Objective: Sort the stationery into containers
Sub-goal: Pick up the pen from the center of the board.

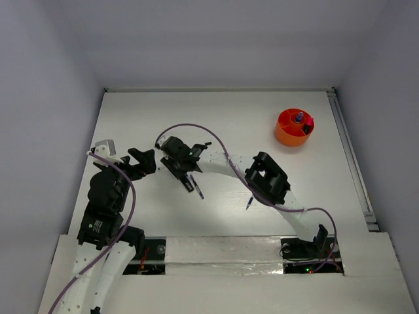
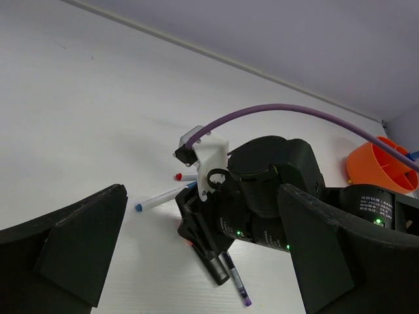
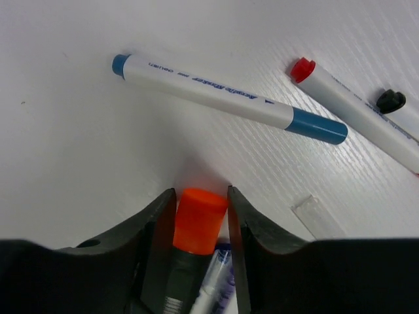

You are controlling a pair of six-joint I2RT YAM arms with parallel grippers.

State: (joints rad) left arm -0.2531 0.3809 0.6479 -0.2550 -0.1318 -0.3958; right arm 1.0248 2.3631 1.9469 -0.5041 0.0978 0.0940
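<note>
Now our right gripper (image 3: 201, 191) pinches the orange-capped marker (image 3: 198, 222) between partly closed jaws, cap foremost, its long axis running straight back along them toward the wrist; our left gripper (image 2: 201, 190) stands wide open, holding nothing.

Looks like a robotics lab, a boxed-in test cell: a bare white table (image 1: 216, 111) hemmed by plain pale walls (image 1: 216, 39), left arm (image 1: 105, 196) and right arm (image 1: 268, 178) bolted at its near edge, purple cable (image 1: 190, 126) looping loose, shiny tape (image 1: 222, 265) along that edge.
</note>
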